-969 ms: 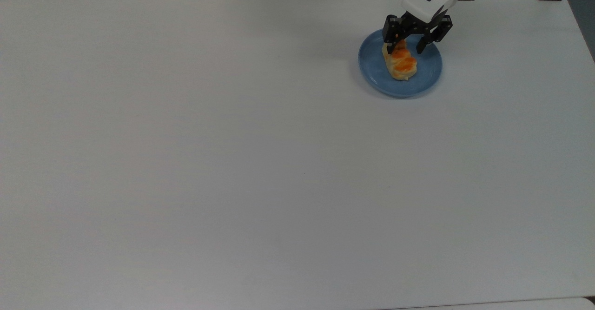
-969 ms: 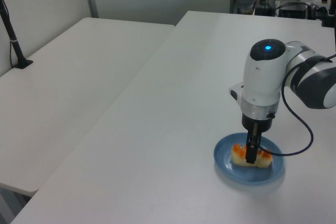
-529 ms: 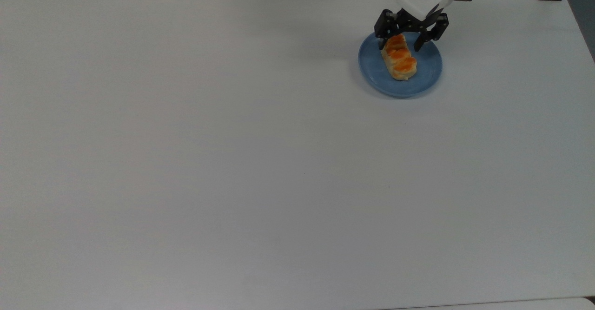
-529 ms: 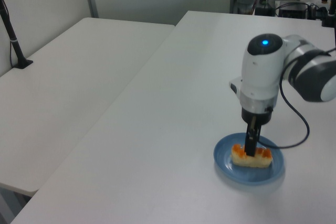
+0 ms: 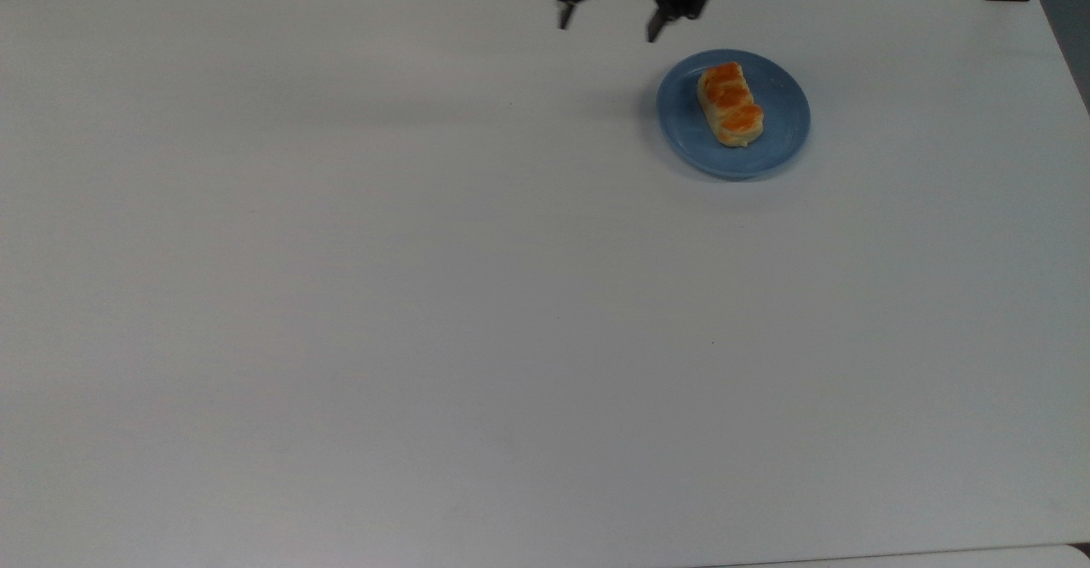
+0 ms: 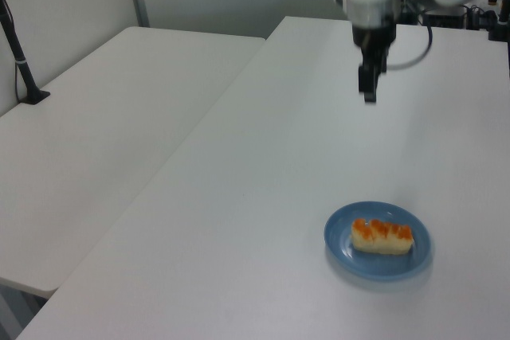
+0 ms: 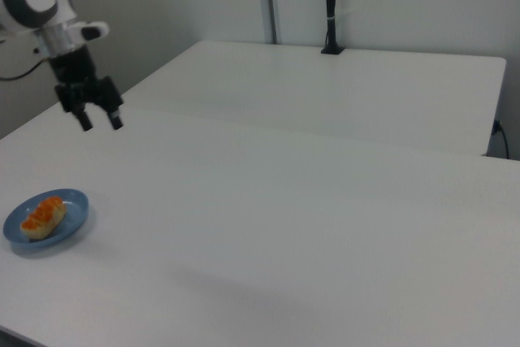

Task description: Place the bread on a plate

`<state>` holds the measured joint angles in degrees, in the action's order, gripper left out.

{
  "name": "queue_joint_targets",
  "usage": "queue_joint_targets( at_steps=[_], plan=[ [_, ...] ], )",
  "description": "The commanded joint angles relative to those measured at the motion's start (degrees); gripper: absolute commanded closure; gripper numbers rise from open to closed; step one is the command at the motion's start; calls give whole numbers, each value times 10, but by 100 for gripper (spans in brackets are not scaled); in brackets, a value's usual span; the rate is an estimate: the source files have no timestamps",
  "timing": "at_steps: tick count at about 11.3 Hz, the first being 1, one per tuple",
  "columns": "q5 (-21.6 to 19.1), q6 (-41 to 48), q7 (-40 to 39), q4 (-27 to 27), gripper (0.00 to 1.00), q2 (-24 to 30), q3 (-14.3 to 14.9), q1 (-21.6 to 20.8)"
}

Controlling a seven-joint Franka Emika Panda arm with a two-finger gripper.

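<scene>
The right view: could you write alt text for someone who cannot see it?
A bread roll lies on a round blue plate near the right view's lower left, on a white table. Above and behind it, a robot arm's gripper hangs in the air, its fingers open and holding nothing.

A lab: bare white tables, partition walls, cabled equipment.
</scene>
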<state>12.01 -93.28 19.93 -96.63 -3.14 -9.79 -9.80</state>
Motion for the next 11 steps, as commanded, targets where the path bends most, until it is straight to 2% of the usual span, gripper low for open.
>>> queue_joint_targets(
  at_steps=[1, 4, 6, 8, 9, 10, 11],
  plan=[
    [-10, 24, -84, 51, 0, 23, 46, 51],
    [-21, 20, -207, 74, 0, 25, 58, 106],
    [-50, -6, -197, 81, 0, 22, 97, 109],
    [-67, -5, -172, 96, 0, 24, 107, 109],
    [-92, -2, -148, 108, 0, 25, 132, 100],
    [-100, -1, -148, 107, 0, 30, 155, 74],
    [-104, -2, -153, 107, 0, 31, 171, 66]
  ],
)
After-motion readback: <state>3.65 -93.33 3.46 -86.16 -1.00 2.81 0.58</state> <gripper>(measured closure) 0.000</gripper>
